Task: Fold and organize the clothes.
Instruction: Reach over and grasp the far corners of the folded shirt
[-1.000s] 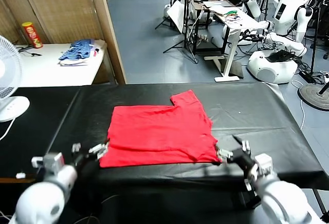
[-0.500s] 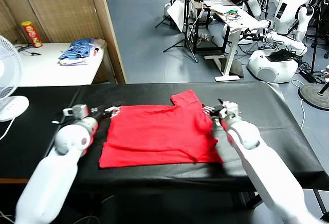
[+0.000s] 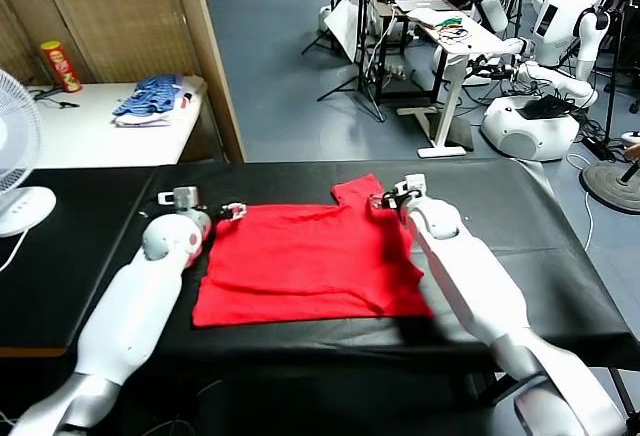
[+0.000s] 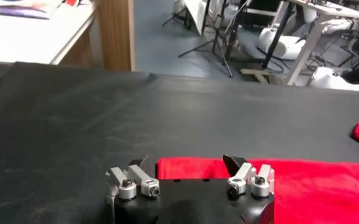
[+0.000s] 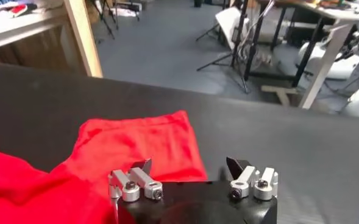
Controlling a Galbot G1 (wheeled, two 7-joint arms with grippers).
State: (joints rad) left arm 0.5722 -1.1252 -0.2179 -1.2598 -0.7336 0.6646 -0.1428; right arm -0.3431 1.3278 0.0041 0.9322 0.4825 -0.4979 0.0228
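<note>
While a fan (image 3: 18,156) is sitting at the far left on the black table (image 3: 90,226), a white side table (image 3: 90,131) behind it is carrying a red can (image 3: 62,66) and a blue pile (image 3: 152,99). Moving rightward, the left gripper (image 3: 232,211) is reaching over the table at the far left corner of the T-shirt (image 3: 310,261); in the left wrist view its jaws are standing apart, with the red cloth edge lying between them and nothing clamped (image 4: 191,176). The T-shirt is lying flat and partly folded at the middle of the table, one sleeve (image 3: 360,191) sticking out toward the far side. Farther right, the right gripper (image 3: 385,199) is hovering at that sleeve; in the right wrist view its jaws are likewise spread, above the sleeve's edge and bare black cloth (image 5: 191,170), and whether they are touching the fabric cannot be told. Beyond the table, white robots (image 3: 560,16) and desks are standing on the grey floor.
</note>
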